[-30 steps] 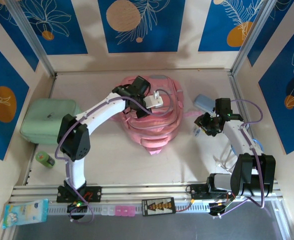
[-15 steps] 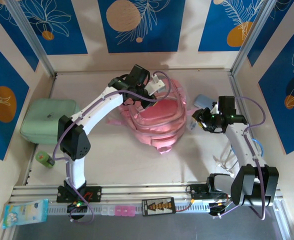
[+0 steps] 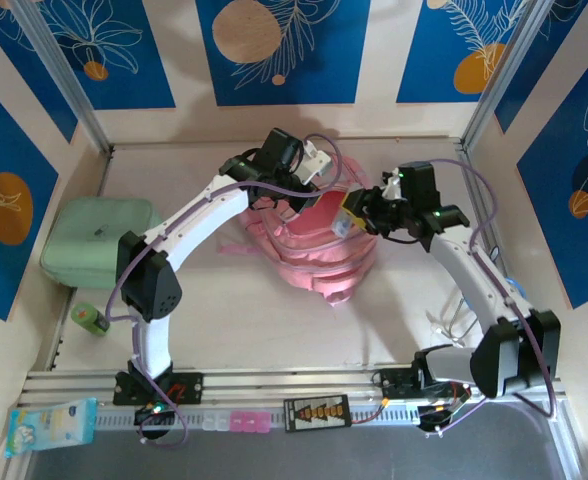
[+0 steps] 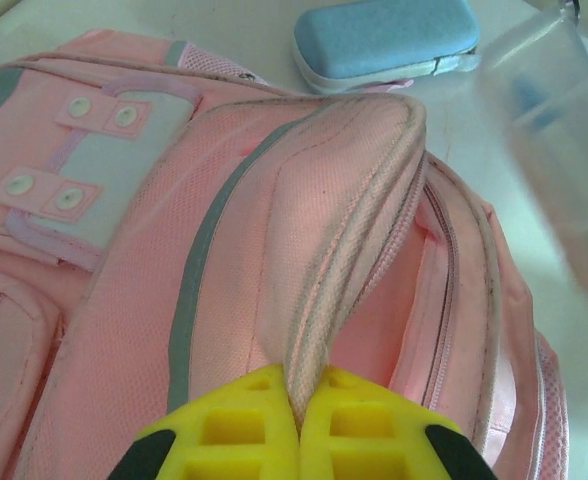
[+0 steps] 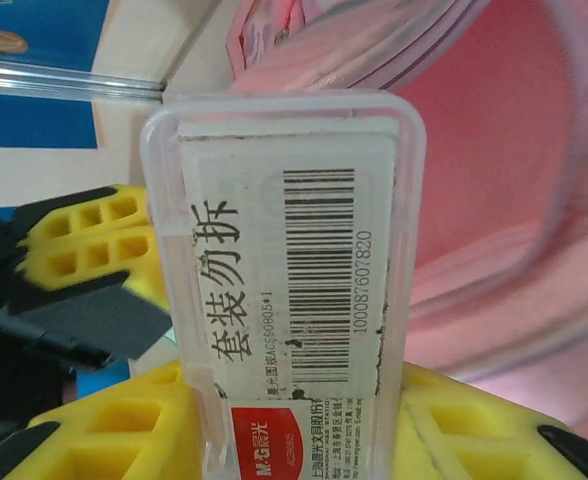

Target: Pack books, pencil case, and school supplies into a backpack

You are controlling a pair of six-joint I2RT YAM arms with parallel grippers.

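The pink backpack (image 3: 319,255) lies mid-frame on the tabletop (image 3: 204,300) in the top view, its mouth gaping. The left claw (image 4: 299,405), at the bottom centre of the left wrist view, is pinched tight on the fabric rim of that opening. The right claw (image 5: 294,430) grips a clear box (image 5: 286,240) bearing a barcode label, held at the right edge of the opening with the pink interior behind it. The pencil case (image 4: 386,38) lies beyond the backpack, at the top of the left wrist view. A small green cylinder (image 3: 89,318) rests near the left edge.
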